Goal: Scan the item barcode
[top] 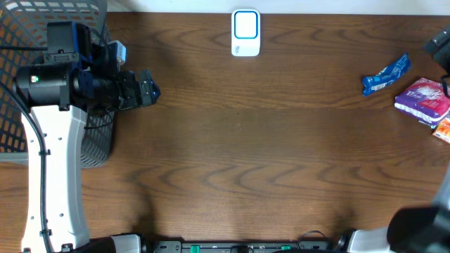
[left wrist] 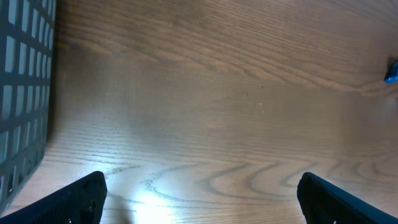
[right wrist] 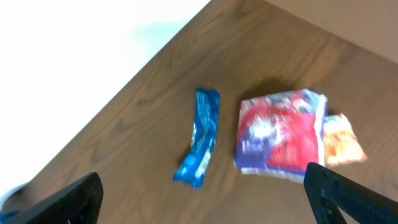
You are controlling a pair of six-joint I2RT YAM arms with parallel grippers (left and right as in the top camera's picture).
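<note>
Three packaged items lie by the right edge of the table (top: 246,147): a blue packet (top: 386,74), a purple-and-red pack (top: 423,100) just beside it, and an orange packet (top: 443,131) touching that pack at the very edge. From my right wrist camera I see the right gripper (right wrist: 202,199) with its fingers spread wide above the wood. The blue packet (right wrist: 199,138), the purple-and-red pack (right wrist: 280,134) and the orange packet (right wrist: 342,140) lie ahead of it, apart from both fingertips. The white scanner (top: 245,32), with its blue-framed window, sits at the middle of the far edge, well apart from the items. Over at the left edge, the left gripper (top: 144,88) hangs beside the wire basket (top: 10,126). My left wrist camera shows the left gripper (left wrist: 202,199) spread just as wide over bare wood, with the wire basket (left wrist: 22,74) at its side.
</note>
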